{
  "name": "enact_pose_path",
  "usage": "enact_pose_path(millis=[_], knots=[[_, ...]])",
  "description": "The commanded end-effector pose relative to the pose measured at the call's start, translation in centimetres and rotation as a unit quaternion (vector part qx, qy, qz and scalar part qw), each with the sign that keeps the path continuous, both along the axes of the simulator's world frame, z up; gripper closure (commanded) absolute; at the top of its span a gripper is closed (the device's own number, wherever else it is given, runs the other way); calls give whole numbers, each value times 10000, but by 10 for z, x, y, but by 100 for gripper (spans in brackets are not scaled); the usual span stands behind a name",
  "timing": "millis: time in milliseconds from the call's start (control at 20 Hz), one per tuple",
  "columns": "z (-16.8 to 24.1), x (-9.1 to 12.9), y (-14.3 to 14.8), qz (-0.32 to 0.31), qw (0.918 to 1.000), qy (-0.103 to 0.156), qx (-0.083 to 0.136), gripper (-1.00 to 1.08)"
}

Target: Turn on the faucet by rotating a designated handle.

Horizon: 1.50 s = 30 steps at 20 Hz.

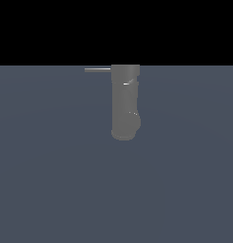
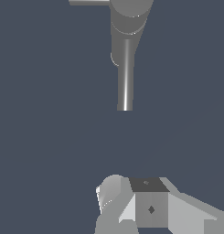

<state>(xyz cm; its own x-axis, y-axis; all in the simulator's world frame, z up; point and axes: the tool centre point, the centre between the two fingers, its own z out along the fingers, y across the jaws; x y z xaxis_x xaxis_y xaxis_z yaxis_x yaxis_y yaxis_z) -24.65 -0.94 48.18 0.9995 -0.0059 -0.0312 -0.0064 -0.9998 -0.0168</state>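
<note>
Slate-blue floor (image 1: 51,180) holds one faucet (image 1: 125,102), one handle (image 1: 97,70); tool (image 2: 131,205) (state unclear).

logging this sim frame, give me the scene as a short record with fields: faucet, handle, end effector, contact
faucet: dull-grey upright cylinder, rounded bulged lower end
handle: thin light-grey rod sticking out from the cylinder's top toward the exterior view's left
end effector: seen only in the wrist view, partly cut off; open or shut unclear
contact: none visible; end effector apart from faucet and handle
surface: plain blue-grey floor
</note>
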Motion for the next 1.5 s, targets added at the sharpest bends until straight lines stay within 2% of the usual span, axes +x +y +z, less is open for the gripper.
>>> enact_pose_path(millis=[0,400,850,1150,1450], knots=[[0,0,0,0,10000,0,0,108],[3,3,-5,-8,9999,52,124,108],[2,8,-5,-92,9998,57,158,108],[1,23,-2,-373,9989,82,268,108],[-4,50,2,-867,9952,144,429,108]])
